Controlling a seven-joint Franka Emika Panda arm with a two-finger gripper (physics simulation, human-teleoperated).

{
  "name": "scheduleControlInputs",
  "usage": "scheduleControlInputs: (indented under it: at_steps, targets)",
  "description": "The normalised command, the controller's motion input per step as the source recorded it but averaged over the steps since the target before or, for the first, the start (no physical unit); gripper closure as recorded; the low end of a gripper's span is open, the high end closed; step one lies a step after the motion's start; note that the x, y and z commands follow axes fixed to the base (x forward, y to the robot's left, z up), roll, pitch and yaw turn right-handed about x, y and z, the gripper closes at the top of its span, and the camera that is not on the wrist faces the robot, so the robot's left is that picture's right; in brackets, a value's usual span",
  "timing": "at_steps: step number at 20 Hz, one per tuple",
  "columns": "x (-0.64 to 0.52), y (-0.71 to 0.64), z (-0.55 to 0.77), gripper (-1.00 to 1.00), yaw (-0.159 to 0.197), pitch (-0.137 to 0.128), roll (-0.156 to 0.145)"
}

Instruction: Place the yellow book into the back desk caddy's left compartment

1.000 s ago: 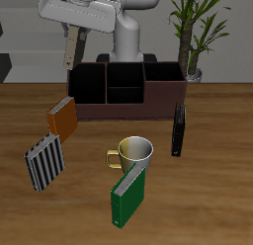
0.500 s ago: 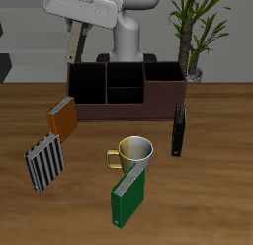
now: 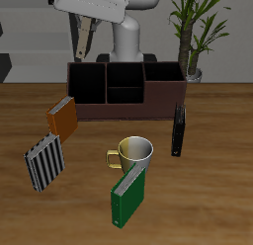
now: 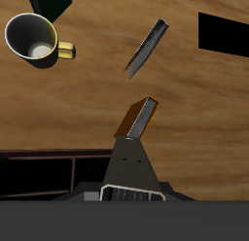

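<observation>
Beside yellow book (image 3: pixel 62 116), striped book (image 3: pixel 43 161), mug (image 3: pixel 133 152), green book (image 3: pixel 128 195)

- The end effector (image 3: pixel 81 43) has risen higher above the back desk caddy (image 3: pixel 126 90) than a second ago.
- It has also drifted sideways, further over the caddy's end compartment.

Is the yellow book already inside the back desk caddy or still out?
Out: the yellow book stands on the table before the back desk caddy.
</observation>
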Motion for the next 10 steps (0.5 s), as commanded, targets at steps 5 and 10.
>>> scheduleControlInputs:
  at_steps: [5,10]
  targets:
    - [-0.25,0.18,-0.1,1.0,0.035,-0.003,0.037]
    - [-0.15,0.04,-0.1,1.0,0.01,0.009,0.01]
